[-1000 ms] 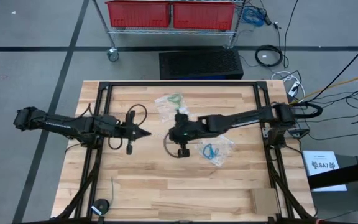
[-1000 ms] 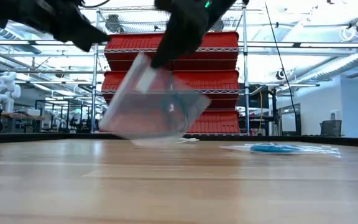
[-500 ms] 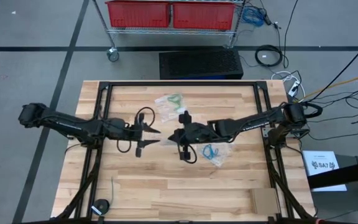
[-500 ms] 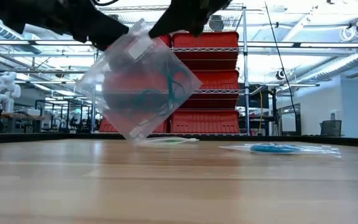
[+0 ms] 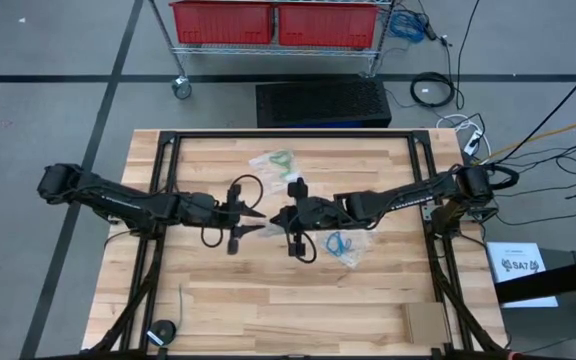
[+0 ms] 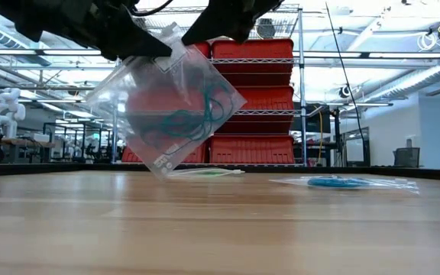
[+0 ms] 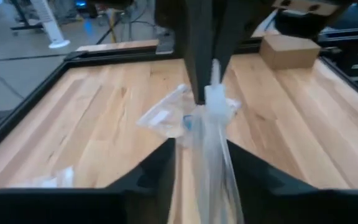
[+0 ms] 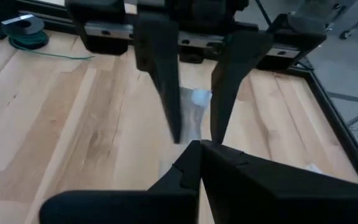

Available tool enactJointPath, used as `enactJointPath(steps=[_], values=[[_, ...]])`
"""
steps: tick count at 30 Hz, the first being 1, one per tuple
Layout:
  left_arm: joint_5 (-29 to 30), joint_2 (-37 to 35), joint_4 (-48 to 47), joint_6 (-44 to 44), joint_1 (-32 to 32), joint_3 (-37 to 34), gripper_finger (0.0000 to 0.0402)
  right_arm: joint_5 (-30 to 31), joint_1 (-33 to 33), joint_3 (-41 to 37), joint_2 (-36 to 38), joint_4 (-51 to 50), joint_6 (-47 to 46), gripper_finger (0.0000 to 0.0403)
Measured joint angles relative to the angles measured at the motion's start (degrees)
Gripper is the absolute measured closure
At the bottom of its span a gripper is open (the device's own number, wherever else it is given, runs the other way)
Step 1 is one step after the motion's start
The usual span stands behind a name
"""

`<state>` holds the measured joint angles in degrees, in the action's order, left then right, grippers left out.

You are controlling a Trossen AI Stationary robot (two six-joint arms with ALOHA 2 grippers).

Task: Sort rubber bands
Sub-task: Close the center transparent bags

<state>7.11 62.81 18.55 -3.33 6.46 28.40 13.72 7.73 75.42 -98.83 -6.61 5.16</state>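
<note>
A clear zip bag (image 6: 170, 107) with dark teal rubber bands (image 6: 197, 114) inside hangs over the table's middle. My right gripper (image 5: 278, 218) is shut on the bag's top. My left gripper (image 7: 201, 155) faces it from the table's left, open, with one finger on either side of the bag's edge (image 7: 211, 137). A second bag with light green bands (image 5: 273, 163) lies flat farther back. A third bag with bright blue bands (image 5: 343, 245) lies flat under my right arm. My right gripper pinches the bag's top edge (image 7: 213, 93) near its upper corner between its two fingers. The fingers come in about level from the table's right. The bag hangs below them, tilted corner-up, clear of the table. My left gripper: whether its fingers (image 7: 166, 165) touch the bag, I cannot tell.
A cardboard piece (image 5: 423, 322) lies at the near right corner and a small dark spool (image 5: 163, 332) at the near left. Black frame rails (image 5: 163, 160) run along the table's sides. Red bins (image 6: 250, 99) stand on a rack beyond the far edge.
My right gripper has raised the bag from close to the table, and it now hangs clear. My left gripper has moved toward the table's right, up to the bag. It has opened from shut, and its fingers now stand on either side of the bag's edge.
</note>
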Motion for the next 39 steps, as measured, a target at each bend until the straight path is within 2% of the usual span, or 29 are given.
enactJointPath(steps=[4,6,9,13,18,22,27,34,39], values=[[0.55,-0.36,-0.06,-0.66,0.00,0.39,0.0368,0.00,0.00,0.00,0.01,-1.07,-2.30,0.0403],[0.39,-1.03,-0.18,-1.52,0.00,0.39,0.0391,-0.01,-0.26,0.00,0.47,-2.57,-5.07,0.0402],[0.37,-1.49,-0.36,-1.57,0.00,0.44,0.0395,-0.29,-1.09,0.00,2.45,-4.82,-10.13,0.0389],[0.26,-1.72,-0.90,-1.57,0.00,0.44,0.0397,-0.71,-2.18,0.02,4.38,-4.46,-14.26,0.0345],[0.20,-1.70,-1.05,-1.60,0.00,0.44,0.0399,-7.31,-2.80,0.02,3.04,-2.27,-13.82,0.0286],[0.15,-1.70,-1.09,-1.62,0.00,0.44,0.0399,-9.29,-2.75,0.00,1.04,0.25,-12.30,0.0270],[0.00,-1.70,-1.09,-1.62,0.00,0.44,0.0400,-9.08,-3.21,0.02,0.67,3.06,-11.10,0.0297],[-0.02,-1.70,-1.11,-1.62,0.00,0.44,0.0401,-8.87,-3.69,0.02,-0.90,3.54,-8.21,0.0393],[-0.02,-1.70,-1.09,-1.62,0.00,0.44,0.0401,-7.58,-3.64,0.02,-1.05,3.45,-7.21,0.0401]])
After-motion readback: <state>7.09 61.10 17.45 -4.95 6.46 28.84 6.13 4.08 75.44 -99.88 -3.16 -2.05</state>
